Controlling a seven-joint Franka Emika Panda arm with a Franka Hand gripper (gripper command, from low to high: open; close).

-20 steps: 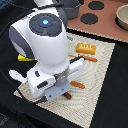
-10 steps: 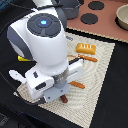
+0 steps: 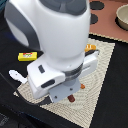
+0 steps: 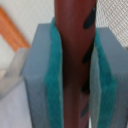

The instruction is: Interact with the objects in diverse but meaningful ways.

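My gripper (image 3: 69, 94) is shut on the brown sausage (image 3: 71, 99), whose tip sticks out below the hand over the woven placemat (image 3: 102, 75). In the wrist view the sausage (image 4: 72, 60) stands lengthwise between the two teal pads (image 4: 52, 80) of the grey fingers. The yellow box (image 3: 27, 56) and the white utensil (image 3: 17, 76) lie off the mat on the exterior view's left. The arm covers most of the orange bread loaf (image 3: 91, 47). A small orange piece (image 3: 83, 86) lies on the mat beside the gripper. An orange strip (image 4: 12, 27) shows in the wrist view.
A tan bowl-like dish (image 3: 122, 15) stands at the back on the exterior view's right, on a brown board with dark round burners (image 3: 95, 19). The mat lies on a black tabletop. The arm's white body hides the mat's middle.
The arm has shifted toward the exterior view's right and looms larger, now covering most of the loaf. The sausage is now clamped in the gripper, which was open before.
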